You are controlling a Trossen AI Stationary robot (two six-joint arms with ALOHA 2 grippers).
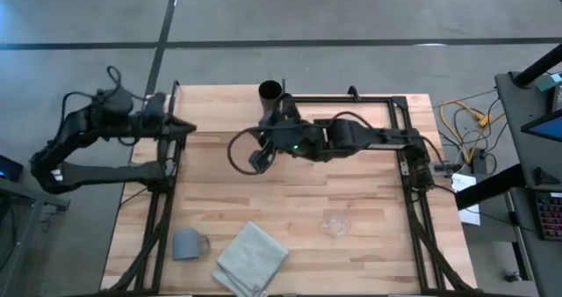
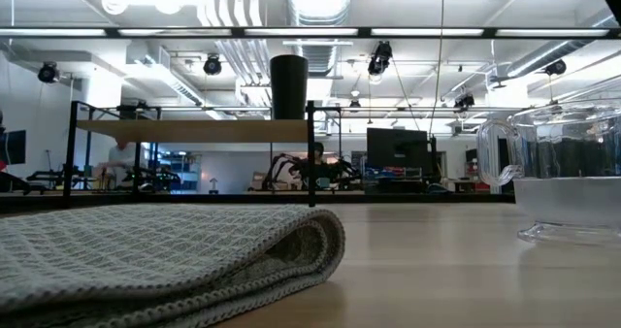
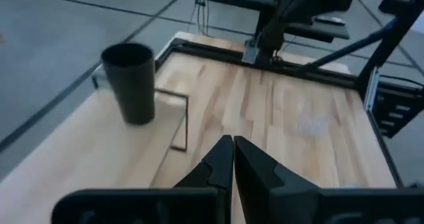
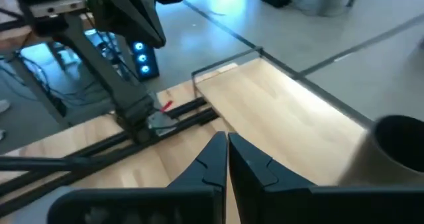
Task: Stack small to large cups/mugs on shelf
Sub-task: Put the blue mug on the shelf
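Item 1, left gripper (image 1: 186,128): we record it at the desk's left edge near the far left corner, fingers pressed together, carrying nothing. We take this arm to be moving.

Item 2, blue-grey mug (image 1: 187,243): near the desk's front edge toward the left corner, handle pointing right, not yet shelved. Folded grey cloth (image 1: 252,257) lies just beside it on the right; no part of the task.

Item 3, shelf (image 2: 194,131): pale board on thin black uprights along the desk's far edge, most of its top bare.

Item 4, black cup (image 1: 270,92): tall, dark, plain-sided cylinder, open mouth up, upright at the shelf's right end.

Item 5, right gripper (image 1: 257,161): over the middle of the desk, just in front of the shelf, fingers closed and empty.

Item 6, clear glass cup (image 1: 336,223): right of centre toward the front edge, transparent, with a handle in the low view.

Step in hand, as we judge it: one vessel placed, two to fetch. The next move calls for opening the right fingers and reaching forward to the glass, which looks slippery and hard to see.
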